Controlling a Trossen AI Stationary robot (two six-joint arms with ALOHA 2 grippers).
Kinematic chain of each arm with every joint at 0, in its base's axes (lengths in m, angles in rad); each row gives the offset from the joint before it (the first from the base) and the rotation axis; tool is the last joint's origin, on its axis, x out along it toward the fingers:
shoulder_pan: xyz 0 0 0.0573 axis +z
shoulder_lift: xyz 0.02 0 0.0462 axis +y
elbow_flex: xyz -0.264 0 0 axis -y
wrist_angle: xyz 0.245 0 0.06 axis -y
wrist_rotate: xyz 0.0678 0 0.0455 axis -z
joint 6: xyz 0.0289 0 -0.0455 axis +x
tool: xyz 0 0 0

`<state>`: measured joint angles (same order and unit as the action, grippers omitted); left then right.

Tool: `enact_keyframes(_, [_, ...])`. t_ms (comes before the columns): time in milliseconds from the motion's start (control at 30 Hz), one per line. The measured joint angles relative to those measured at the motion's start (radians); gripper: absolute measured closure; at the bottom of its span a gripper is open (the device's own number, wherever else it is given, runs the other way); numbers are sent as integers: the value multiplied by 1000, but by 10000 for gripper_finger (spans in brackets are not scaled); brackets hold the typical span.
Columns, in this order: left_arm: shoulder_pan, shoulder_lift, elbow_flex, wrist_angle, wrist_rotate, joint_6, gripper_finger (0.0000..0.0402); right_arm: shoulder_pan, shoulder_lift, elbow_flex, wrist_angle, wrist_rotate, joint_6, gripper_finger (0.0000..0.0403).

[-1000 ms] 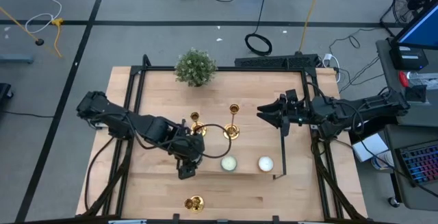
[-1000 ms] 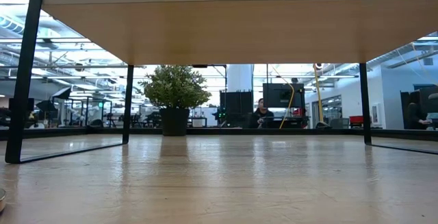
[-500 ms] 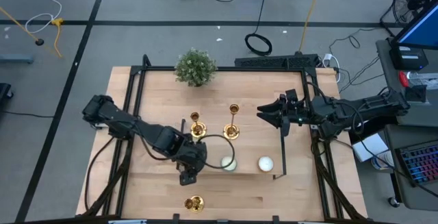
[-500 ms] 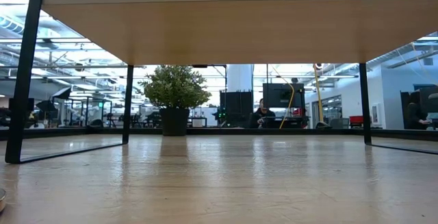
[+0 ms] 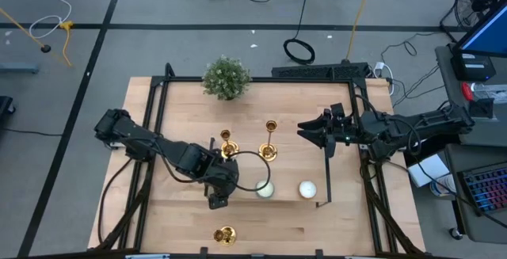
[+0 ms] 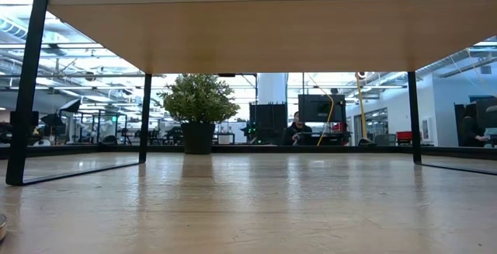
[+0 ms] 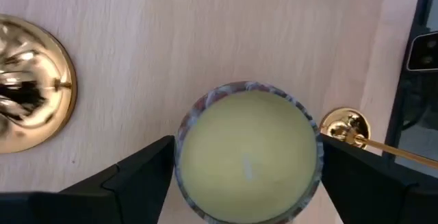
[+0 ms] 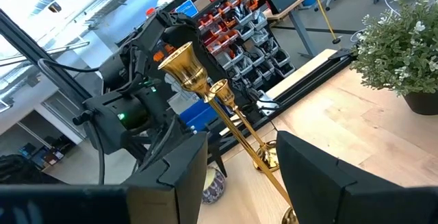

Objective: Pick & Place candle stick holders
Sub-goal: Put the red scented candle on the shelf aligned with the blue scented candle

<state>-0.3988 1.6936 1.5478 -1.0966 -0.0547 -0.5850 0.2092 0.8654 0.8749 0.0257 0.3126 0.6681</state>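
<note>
Standing upright mid-table: two gold candle stick holders [image 5: 226, 145] [image 5: 270, 141], third [image 5: 225, 234] standing at near edge. Left gripper [image 5: 219, 198] spread wide, nothing grasped, fingers [image 7: 137, 176] flanking pale candle [image 7: 248, 152]; left holder's base [image 7: 31, 94] seen just beside it. Right gripper [image 5: 308, 130] half parted, empty, right of holders, at table's right side. Plant [image 5: 226, 78] at far edge.
</note>
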Motion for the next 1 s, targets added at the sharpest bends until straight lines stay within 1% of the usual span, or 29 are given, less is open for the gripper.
enact_keyframes(67, [-1, 0, 0, 0, 1, 1, 61, 0, 0, 0, 0, 0, -1, 232])
enact_keyframes(233, [-3, -2, 1, 1, 2, 4, 87, 0, 0, 0, 0, 0, -2, 232])
enact_keyframes(333, [-8, -4, 34, -1, -2, 8, 96, 0, 0, 0, 0, 0, -2, 232])
enact_keyframes(400, [-8, -6, 64, -3, -25, 13, 93, 0, 0, 0, 0, 0, -2, 232])
enact_keyframes(567, [-8, -7, 100, -31, -51, 5, 68, 0, 0, 0, 0, 0, 0, 232])
enact_keyframes(667, [-8, -7, 99, -50, -57, 1, 70, 0, 0, 0, 0, -1, 0, 232])
enact_keyframes(900, [-9, -7, 98, -55, -68, 20, 139, 0, 0, 0, 0, -1, 0, 232])
enact_keyframes(1000, [-15, -7, 98, -55, -70, 15, 159, 0, 0, 0, 0, -1, 1, 232])
